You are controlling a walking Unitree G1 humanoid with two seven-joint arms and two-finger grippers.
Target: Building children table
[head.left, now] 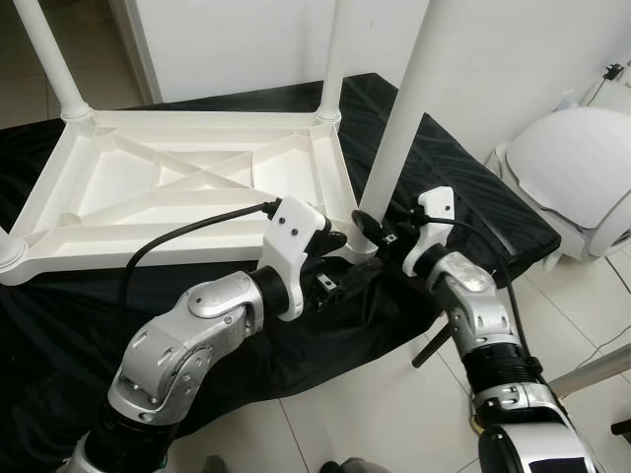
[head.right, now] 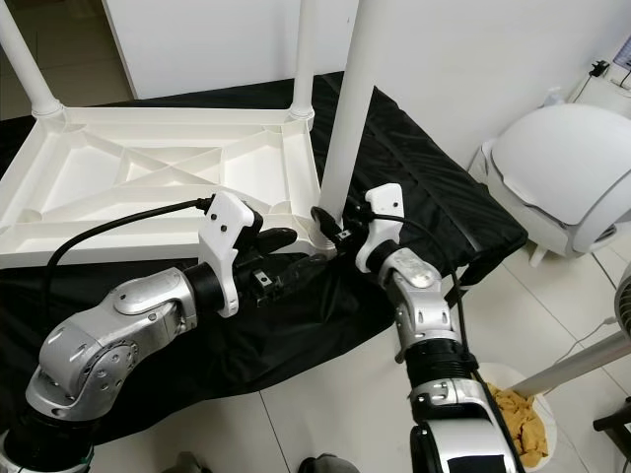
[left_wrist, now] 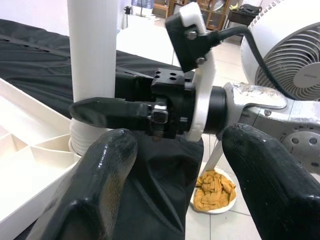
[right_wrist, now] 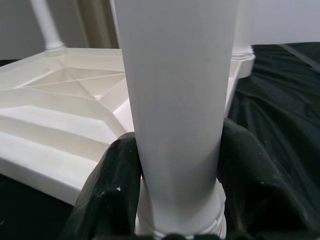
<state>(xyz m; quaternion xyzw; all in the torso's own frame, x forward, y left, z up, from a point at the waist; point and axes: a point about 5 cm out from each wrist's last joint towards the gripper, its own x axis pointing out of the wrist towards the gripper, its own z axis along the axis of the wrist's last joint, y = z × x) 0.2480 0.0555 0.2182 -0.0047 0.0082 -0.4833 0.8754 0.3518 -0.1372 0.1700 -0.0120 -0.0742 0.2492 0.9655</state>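
Right end effector [left_wrist: 100, 112] on table leg [left_wrist: 92, 50]

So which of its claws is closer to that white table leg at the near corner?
Right. The right gripper is clamped around the table leg near its base; the left gripper sits open just beside it.

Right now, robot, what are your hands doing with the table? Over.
Right gripper shut on near-corner table leg, low by its socket. Left gripper open beside it, holding nothing. Upturned tabletop on black cloth. Nothing in the way.
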